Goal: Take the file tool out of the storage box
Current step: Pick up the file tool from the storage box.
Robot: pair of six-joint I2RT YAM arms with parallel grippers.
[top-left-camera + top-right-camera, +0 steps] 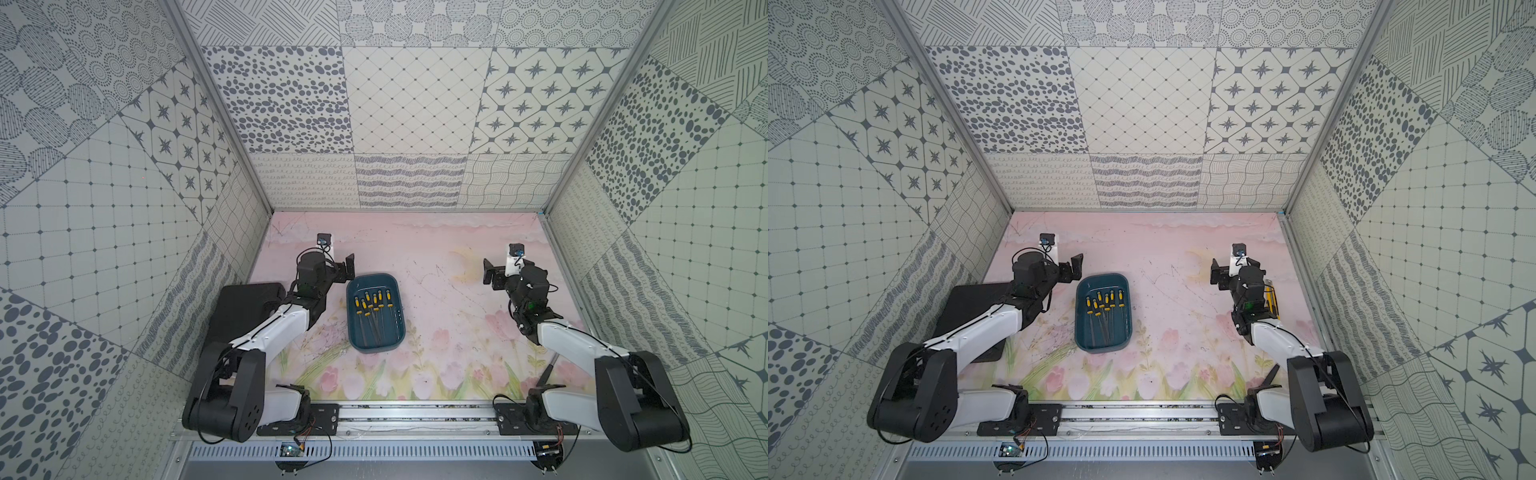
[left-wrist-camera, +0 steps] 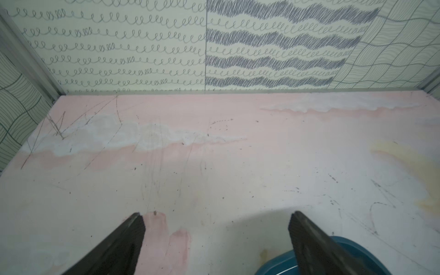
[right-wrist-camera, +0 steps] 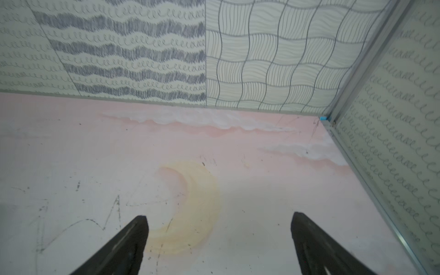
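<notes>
The storage box (image 1: 374,350) (image 1: 1102,350) is a shallow dark teal tub standing left of the mat's middle in both top views. Several file tools (image 1: 375,300) (image 1: 1106,300) with yellow and black handles lie side by side inside it. My left gripper (image 1: 347,268) (image 1: 1075,266) hovers open just off the box's far left corner, holding nothing. In the left wrist view the left gripper (image 2: 216,215) shows bare mat between its fingers and one box corner (image 2: 276,264) beside one finger. My right gripper (image 1: 488,270) (image 1: 1216,270) (image 3: 219,216) stands open and empty over the mat, well right of the box.
A flat black case (image 1: 249,307) (image 1: 976,316) lies at the left under the left arm. A yellow and black object (image 1: 1271,295) shows beside the right arm. Patterned walls close in three sides. A metal rail (image 1: 415,415) runs along the front.
</notes>
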